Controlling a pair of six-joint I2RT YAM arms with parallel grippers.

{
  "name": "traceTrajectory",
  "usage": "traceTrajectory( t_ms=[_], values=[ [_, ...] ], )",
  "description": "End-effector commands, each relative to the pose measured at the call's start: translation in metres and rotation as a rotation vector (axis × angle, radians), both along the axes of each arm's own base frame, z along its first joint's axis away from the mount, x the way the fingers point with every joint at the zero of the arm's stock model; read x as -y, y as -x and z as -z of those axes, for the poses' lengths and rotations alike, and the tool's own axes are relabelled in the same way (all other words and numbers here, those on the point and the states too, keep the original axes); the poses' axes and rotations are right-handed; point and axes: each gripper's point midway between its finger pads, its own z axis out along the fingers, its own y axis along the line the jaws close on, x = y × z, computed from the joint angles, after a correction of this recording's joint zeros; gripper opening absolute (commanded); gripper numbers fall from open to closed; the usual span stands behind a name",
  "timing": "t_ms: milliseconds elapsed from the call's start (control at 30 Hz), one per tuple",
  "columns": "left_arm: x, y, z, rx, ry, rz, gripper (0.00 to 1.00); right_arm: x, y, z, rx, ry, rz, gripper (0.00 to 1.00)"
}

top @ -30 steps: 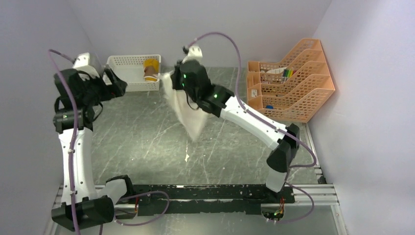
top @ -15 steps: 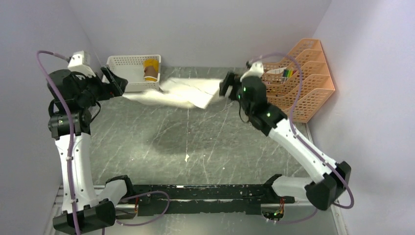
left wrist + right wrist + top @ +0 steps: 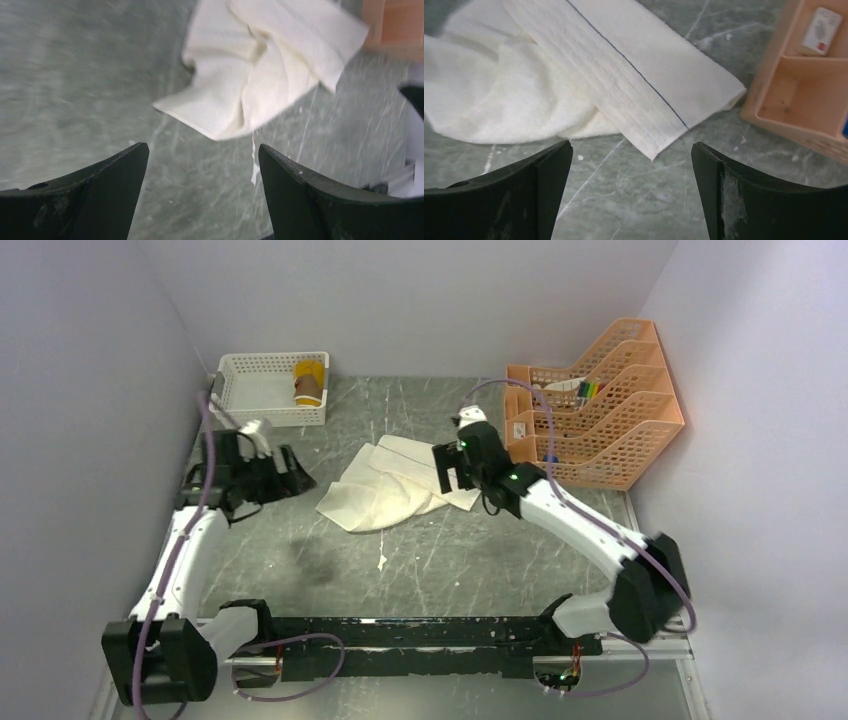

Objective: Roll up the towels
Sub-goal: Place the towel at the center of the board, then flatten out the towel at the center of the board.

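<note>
1. The cream towel [image 3: 392,486] lay in a loose, crumpled heap on the grey marbled table [image 3: 450,560], near the middle and between the two arms.
2. Part of it was bunched into soft folds. Another part lay as a flatter band with a thin dark stitched line, and in the right wrist view one corner of that band pointed toward the camera.
3. The left gripper [image 3: 202,150] hung well above the table on the heap's left side. Its fingers stood wide apart with nothing between them.
4. In the left wrist view the towel lay ahead of the fingertips and clear of them, with bare table in between.
5. The right gripper [image 3: 631,146] hung just beside the towel's right edge. Its fingers were also spread wide and held nothing.
6. In its wrist view the band's corner reached into the gap between the two black fingers, but neither finger touched the cloth.
7. The mustard-yellow towel [image 3: 309,382] stood as a compact roll with brown showing, inside the right end of the white lattice basket [image 3: 255,390].
8. That basket sat at the far left corner of the table, well apart from the cream towel.
9. An orange tiered file tray [image 3: 610,430] stood against the right wall, near the right gripper, with small items in its compartments.
</note>
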Motion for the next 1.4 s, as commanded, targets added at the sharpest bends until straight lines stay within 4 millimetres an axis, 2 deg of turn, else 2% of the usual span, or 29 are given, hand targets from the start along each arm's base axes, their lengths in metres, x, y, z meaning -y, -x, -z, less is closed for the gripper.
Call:
traceTrajectory(
  t_ms=[0, 100, 267, 467, 567, 700, 833, 933, 1033, 1100, 1200, 1267, 1367],
  values=[
    [0.039, 0.000, 0.029, -0.034, -0.052, 0.069, 0.92, -0.008, -0.002, 0.053, -0.165, 0.225, -0.170, 0.89],
    [0.052, 0.001, 0.042, -0.075, -0.012, 0.063, 0.92, -0.005, -0.001, 0.079, -0.231, 0.302, -0.216, 0.89],
    [0.049, 0.003, 0.057, -0.132, -0.049, 0.068, 0.92, -0.004, 0.006, 0.111, -0.312, 0.348, -0.259, 0.85],
    [0.056, 0.016, 0.076, -0.185, -0.025, 0.097, 0.90, 0.015, 0.004, 0.141, -0.363, 0.440, -0.214, 0.80],
    [0.062, 0.021, 0.080, -0.192, -0.005, 0.107, 0.89, 0.017, 0.004, 0.150, -0.385, 0.446, -0.210, 0.76],
    [0.071, 0.020, 0.072, -0.177, -0.002, 0.129, 0.89, 0.023, 0.002, 0.160, -0.418, 0.443, -0.190, 0.68],
    [0.083, 0.010, 0.057, -0.148, -0.020, 0.165, 0.88, 0.030, 0.001, 0.167, -0.454, 0.437, -0.169, 0.55],
    [0.094, 0.001, 0.049, -0.128, -0.041, 0.192, 0.88, 0.037, 0.002, 0.174, -0.482, 0.446, -0.147, 0.31],
    [0.105, -0.010, 0.044, -0.111, -0.040, 0.218, 0.88, 0.044, 0.002, 0.180, -0.509, 0.446, -0.121, 0.00],
    [0.113, -0.017, 0.044, -0.106, -0.036, 0.233, 0.88, 0.045, 0.001, 0.178, -0.518, 0.424, -0.107, 0.00],
    [0.130, -0.030, 0.046, -0.095, -0.019, 0.258, 0.88, 0.038, -0.010, 0.156, -0.471, 0.318, -0.098, 0.00],
    [0.145, -0.040, 0.048, -0.090, -0.022, 0.283, 0.88, 0.034, -0.021, 0.130, -0.421, 0.224, -0.091, 0.00],
    [0.169, -0.050, 0.054, -0.089, -0.051, 0.320, 0.88, 0.027, -0.037, 0.077, -0.303, 0.091, -0.084, 0.00]
  ],
)
